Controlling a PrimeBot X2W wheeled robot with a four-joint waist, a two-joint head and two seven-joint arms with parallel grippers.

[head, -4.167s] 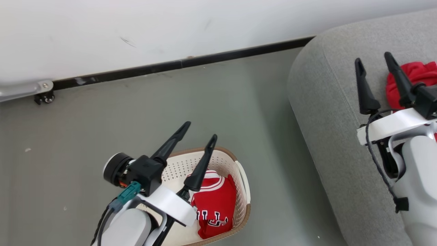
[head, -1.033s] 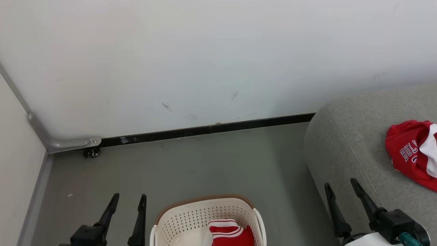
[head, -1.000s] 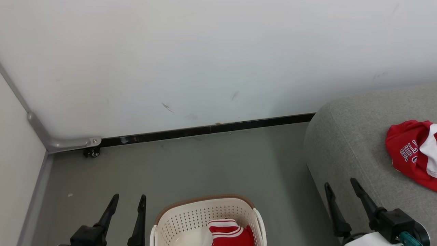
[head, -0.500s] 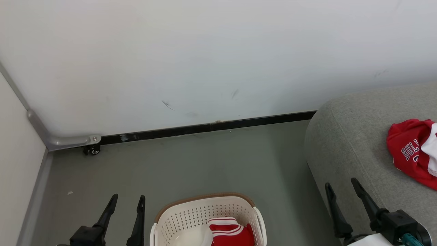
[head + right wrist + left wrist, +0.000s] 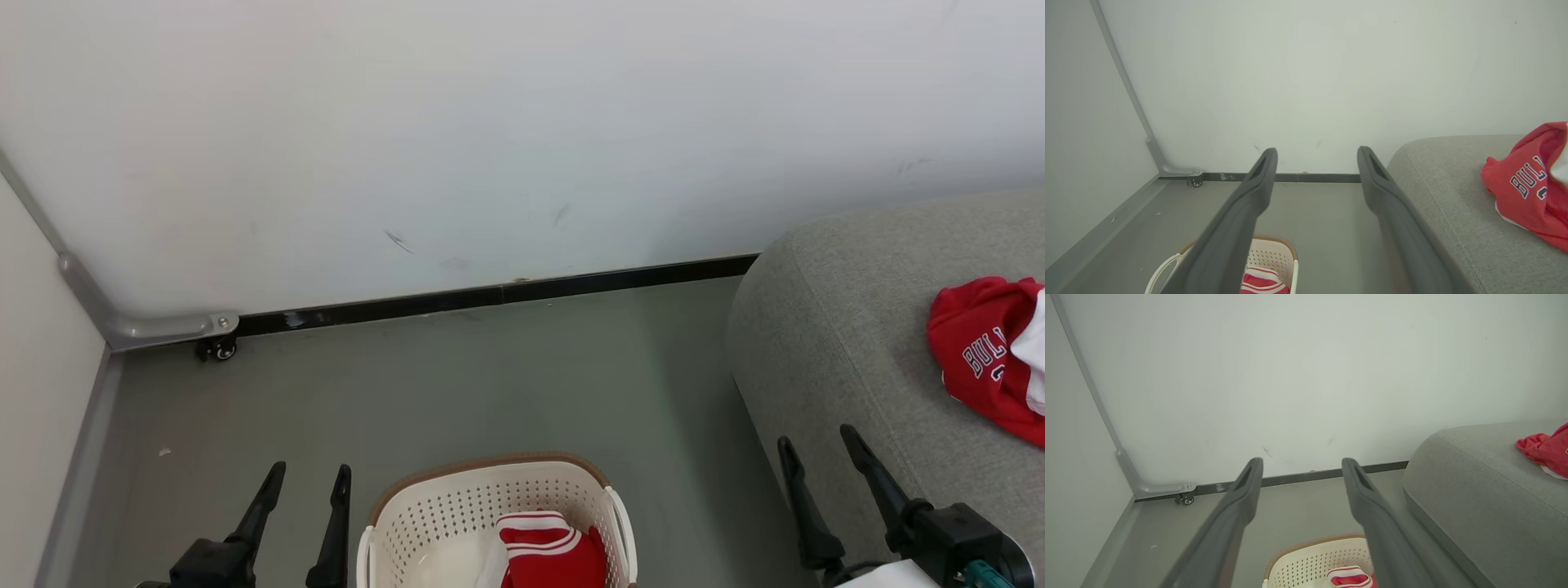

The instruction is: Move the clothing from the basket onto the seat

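Both tools are released, jaws spread wide and holding nothing. The left gripper (image 5: 311, 469) rises at the lower left of the head view and the right gripper (image 5: 817, 437) at the lower right, in front of the seat (image 5: 824, 343). This reads as a rest pose between carries.

1 red garment (image 5: 984, 359) lies crumpled on the seat at the right edge, so I judge about half the job done. The other red garment (image 5: 543, 547), striped white, lies in the basket (image 5: 490, 461) at bottom centre, between the 2 grippers and near the seat, which keeps the carry short.

The bottom edge cuts off the basket's near half, so nothing shows whether more cloth lies there. The pale patch beside the garment is unclear. On the seat garment only "BUL" can be read.
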